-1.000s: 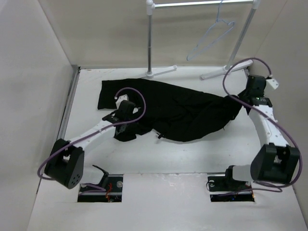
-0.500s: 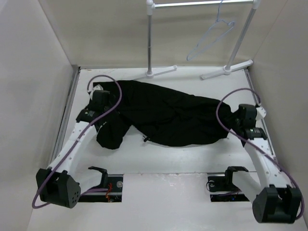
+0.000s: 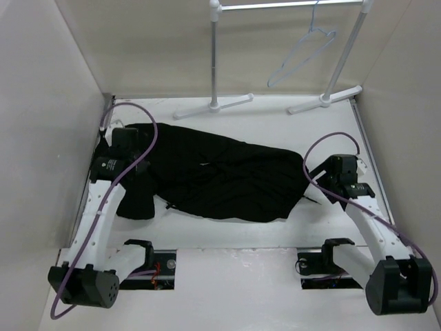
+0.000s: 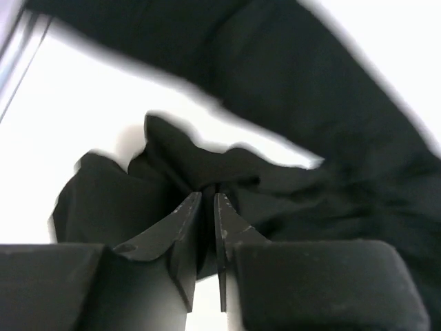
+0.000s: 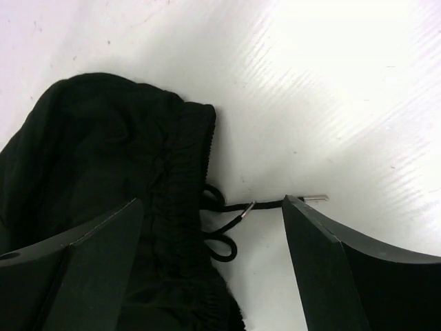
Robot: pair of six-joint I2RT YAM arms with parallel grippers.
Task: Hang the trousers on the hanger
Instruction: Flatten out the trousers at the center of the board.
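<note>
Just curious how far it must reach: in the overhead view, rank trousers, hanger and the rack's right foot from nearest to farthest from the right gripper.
1. trousers, waistband end right beside the right gripper, on its left.
2. rack's right foot, standing behind it.
3. hanger, hung on the rail, farther back.

Overhead view evenly bright, shadows soft; left wrist view I find smeared, edges of the trousers (image 4: 344, 103) blurred against the blown-out tabletop (image 4: 83, 89); right wrist view sharper, streaky glare on the white surface at upper right.
</note>
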